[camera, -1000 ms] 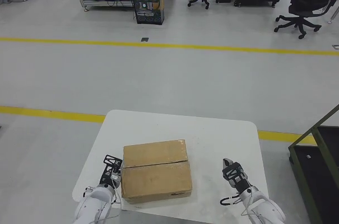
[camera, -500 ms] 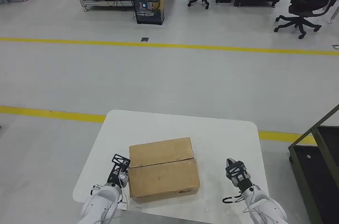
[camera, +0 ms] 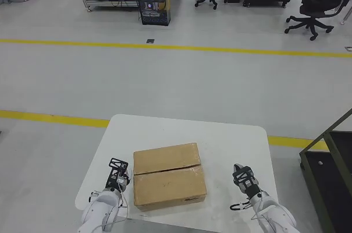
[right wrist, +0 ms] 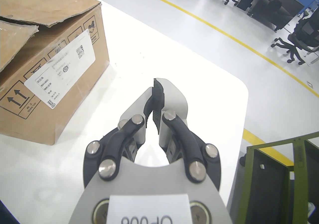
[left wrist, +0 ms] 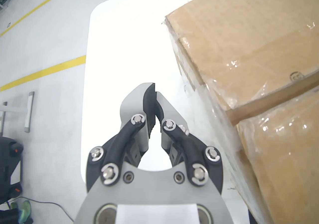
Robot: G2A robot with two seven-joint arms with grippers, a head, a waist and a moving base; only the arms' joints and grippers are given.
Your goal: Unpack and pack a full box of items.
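A closed cardboard box (camera: 168, 176) sits in the middle of the white table (camera: 222, 145), its two top flaps meeting along a seam. Clear tape covers the box (left wrist: 249, 48) near its end, and a white label is stuck on the side of the box (right wrist: 47, 60). My left gripper (camera: 118, 170) is shut and empty just off the box's left end, a small gap apart; the same gripper (left wrist: 153, 95) hangs over bare table. My right gripper (camera: 243, 175) is shut and empty over the table to the right of the box, and this gripper (right wrist: 157, 92) stands well clear of it.
A green metal cart (camera: 336, 169) stands off the table's right edge. Yellow floor lines run behind the table. Office chairs (camera: 312, 17) and a rack (camera: 155, 11) are far back. Bare table lies on both sides of the box.
The box shifted a little to the right over the second. My left gripper pushed in toward the box, then drew back to the left. My right gripper barely moved.
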